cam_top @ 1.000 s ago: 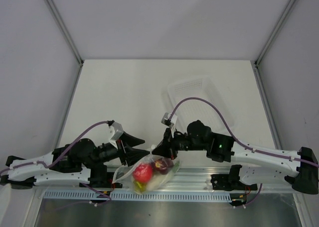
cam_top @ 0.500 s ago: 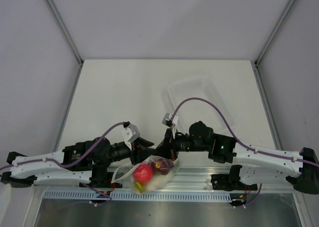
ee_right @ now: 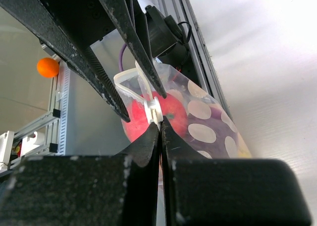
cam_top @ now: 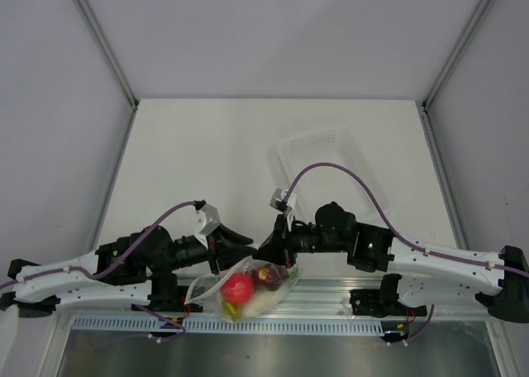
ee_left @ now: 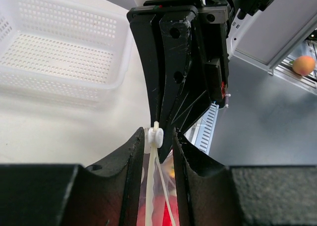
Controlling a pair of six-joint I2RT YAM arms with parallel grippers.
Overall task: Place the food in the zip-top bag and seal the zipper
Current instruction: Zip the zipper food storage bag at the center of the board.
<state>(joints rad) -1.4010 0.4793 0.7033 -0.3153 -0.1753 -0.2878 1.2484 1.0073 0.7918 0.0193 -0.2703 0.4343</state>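
Plain white worktop (cam_top: 207, 162), and at its near edge sits the zip-top bag (cam_top: 198, 290) of food (cam_top: 237, 288), looking floppy, light and slippery: right fingers (ee_right: 143, 146) pinch its zipper (ee_left: 148, 186) shut-tight, while left fingers (ee_left: 133, 156) stand slightly apart around the white slider (ee_left: 155, 136), probably the best hold.

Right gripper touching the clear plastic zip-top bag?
Touching. Right wrist view: the right gripper, shut, pinches the clear plastic zip-top bag at its top edge.

No legible text, label, brand or number anywhere — not in any view
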